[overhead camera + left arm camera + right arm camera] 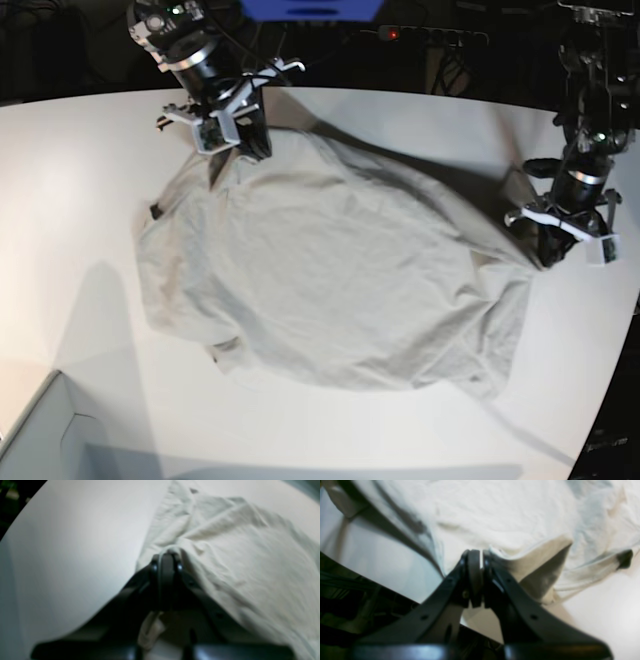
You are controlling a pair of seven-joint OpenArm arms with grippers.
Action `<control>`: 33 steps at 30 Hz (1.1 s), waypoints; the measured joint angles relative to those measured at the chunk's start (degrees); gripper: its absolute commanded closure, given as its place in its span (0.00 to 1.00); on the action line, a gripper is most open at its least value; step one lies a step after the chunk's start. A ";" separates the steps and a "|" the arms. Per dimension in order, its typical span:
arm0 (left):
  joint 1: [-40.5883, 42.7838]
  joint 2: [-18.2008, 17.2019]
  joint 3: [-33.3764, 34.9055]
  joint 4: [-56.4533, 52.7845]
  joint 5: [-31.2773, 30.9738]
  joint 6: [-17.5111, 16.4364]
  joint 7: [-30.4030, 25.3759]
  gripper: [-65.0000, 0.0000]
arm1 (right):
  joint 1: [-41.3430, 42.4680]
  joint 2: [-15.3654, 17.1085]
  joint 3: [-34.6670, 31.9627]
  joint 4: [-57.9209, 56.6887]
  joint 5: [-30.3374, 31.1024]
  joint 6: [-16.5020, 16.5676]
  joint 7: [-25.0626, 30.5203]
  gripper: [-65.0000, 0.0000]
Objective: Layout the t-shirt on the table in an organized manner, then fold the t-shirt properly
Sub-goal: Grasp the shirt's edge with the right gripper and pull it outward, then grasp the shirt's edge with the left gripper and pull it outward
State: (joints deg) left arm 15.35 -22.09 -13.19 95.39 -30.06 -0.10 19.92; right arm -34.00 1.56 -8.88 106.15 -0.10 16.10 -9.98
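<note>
Both arms' fingers are pinched tight on cloth: the right gripper (246, 143) on the t-shirt (330, 285) at its far edge, the left gripper (553, 252) on its opposite edge. The shirt lies rumpled between them across the white desk (80, 200), stretched roughly along the line joining them.

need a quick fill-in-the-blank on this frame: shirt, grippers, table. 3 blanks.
1. Both grippers are shut on the edge of the ____.
2. The t-shirt lies on a ____ table.
3. In the base view, the left gripper holds the shirt's ____ side; the right gripper holds its far left.

Missing: t-shirt; white; right
</note>
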 measured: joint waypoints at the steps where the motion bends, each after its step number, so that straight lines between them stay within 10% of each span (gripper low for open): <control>1: 0.00 -1.25 1.14 0.48 -0.07 -0.28 -0.35 1.00 | 0.07 -0.33 0.20 -0.79 -0.02 -0.02 0.31 1.00; 13: -9.57 -2.82 14.47 -8.00 -0.11 -0.52 -0.48 0.96 | 1.29 -1.25 0.46 -2.84 -0.07 0.00 0.55 1.00; 20: -15.04 -3.02 19.23 -14.93 -0.28 0.52 -0.24 0.45 | 3.93 -1.11 0.46 -3.06 -0.04 0.00 0.55 1.00; 33: 2.82 1.25 6.03 3.78 -0.04 0.66 -0.74 0.34 | 4.13 -1.03 0.42 -3.30 -0.07 0.00 0.37 1.00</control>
State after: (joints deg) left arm 18.17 -20.84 -7.16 99.18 -30.11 0.56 19.18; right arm -29.87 0.54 -8.47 102.85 -0.16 16.10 -9.61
